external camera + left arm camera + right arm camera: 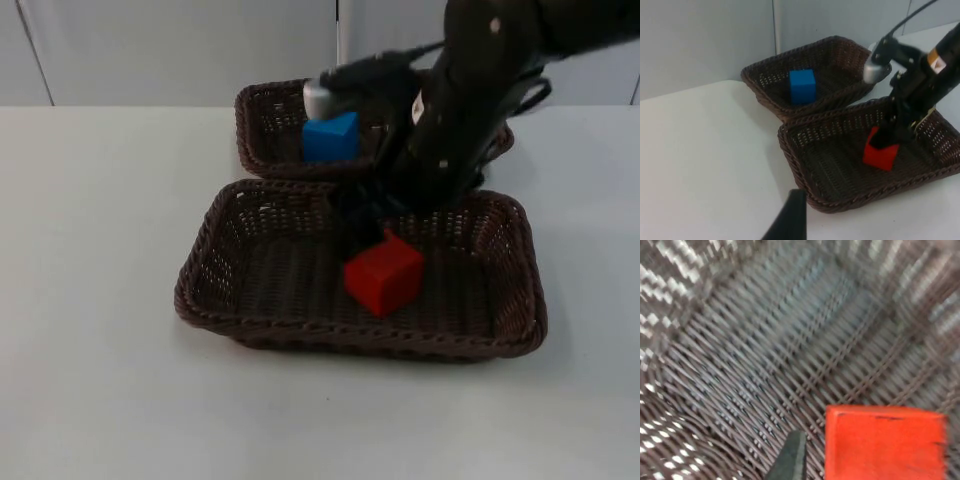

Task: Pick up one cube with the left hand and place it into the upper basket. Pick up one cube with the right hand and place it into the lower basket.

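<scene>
The blue cube lies in the upper basket. The right gripper hangs over the red cube in the lower basket; its fingers are part open. The left gripper waits aside, fingers likewise part open. Both placements look done.

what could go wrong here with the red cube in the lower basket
1. The red cube sits tilted in the dark wicker lower basket with the right gripper right at its upper corner; lifting away could drag or tip it.
2. The right arm hangs over the upper wicker basket beside the blue cube; a careless retreat could snag that rim.
The left gripper waits over the table.
</scene>
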You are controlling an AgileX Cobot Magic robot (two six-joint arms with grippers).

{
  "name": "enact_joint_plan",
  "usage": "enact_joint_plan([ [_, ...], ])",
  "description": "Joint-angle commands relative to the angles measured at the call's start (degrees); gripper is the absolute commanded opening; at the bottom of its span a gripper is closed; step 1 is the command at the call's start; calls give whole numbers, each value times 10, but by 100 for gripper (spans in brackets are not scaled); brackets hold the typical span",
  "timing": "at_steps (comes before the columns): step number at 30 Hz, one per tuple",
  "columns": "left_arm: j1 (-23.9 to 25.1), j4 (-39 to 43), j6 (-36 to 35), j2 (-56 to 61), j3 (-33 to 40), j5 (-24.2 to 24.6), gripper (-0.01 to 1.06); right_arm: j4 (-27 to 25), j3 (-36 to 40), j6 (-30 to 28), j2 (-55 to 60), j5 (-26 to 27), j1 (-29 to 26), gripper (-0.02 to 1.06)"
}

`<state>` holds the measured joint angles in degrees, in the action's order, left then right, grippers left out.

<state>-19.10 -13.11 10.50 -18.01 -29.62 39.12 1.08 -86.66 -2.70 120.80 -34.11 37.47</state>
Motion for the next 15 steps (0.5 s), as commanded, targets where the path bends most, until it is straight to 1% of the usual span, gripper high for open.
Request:
enact_joint_plan([
  [1,-1,4,-4,1,2,-5,88,-2,-4,-1,-30,-13,-3,83],
  [8,-1,4,-4,1,2,-5,88,-5,-4,1,-112,-36,-1,83],
  [10,-1,5,-4,1,2,-5,88,-14,-4,1,-150,-40,-1,83],
  [13,-1,6,-4,1,2,-5,88,-16,2,1,-178,-36,-1,83],
  [15,-1,7,-4,1,2,-5,88,-19,27,3,-211,-16,-1,83],
])
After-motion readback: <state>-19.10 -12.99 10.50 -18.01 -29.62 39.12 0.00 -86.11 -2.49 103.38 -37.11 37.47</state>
